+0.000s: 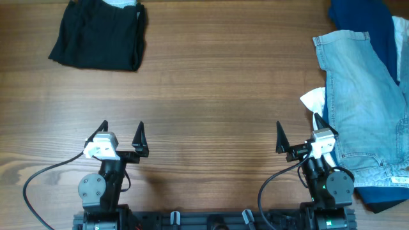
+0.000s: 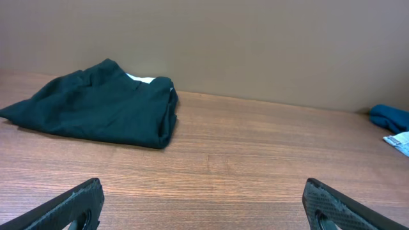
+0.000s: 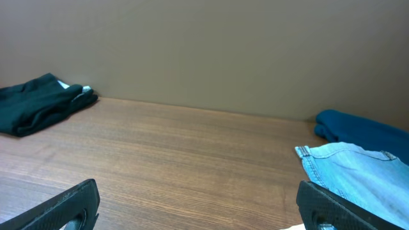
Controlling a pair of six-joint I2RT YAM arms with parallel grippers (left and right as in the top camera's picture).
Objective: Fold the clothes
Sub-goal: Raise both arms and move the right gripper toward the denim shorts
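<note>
At the near edge of the wooden table [image 1: 211, 83] the two arms sit side by side, well apart. The left gripper [image 1: 122, 128] has its fingers spread wide with nothing between them, and only bare wood lies under it. The right gripper [image 1: 298, 124] is spread just as wide and holds nothing. Its outer fingertip [image 1: 316, 119] stands right at the edge of the pale denim shorts [image 1: 364, 108]; from above I cannot tell whether it touches the cloth.

The shorts lie loose and unfolded along the right edge of the table, running from near the right arm up toward the far right corner. A white bit of cloth [image 1: 313, 99] sticks out at their left side, just beyond the right gripper. A dark navy garment [image 1: 359, 19] lies at the far right corner, partly under the shorts, and more dark fabric shows below their hem at the near right corner.

In the far left corner, well apart from everything else, lies a black garment [image 1: 99, 32], folded into a rough square. A small strip of something white [image 1: 124, 3] shows at its far edge.
</note>
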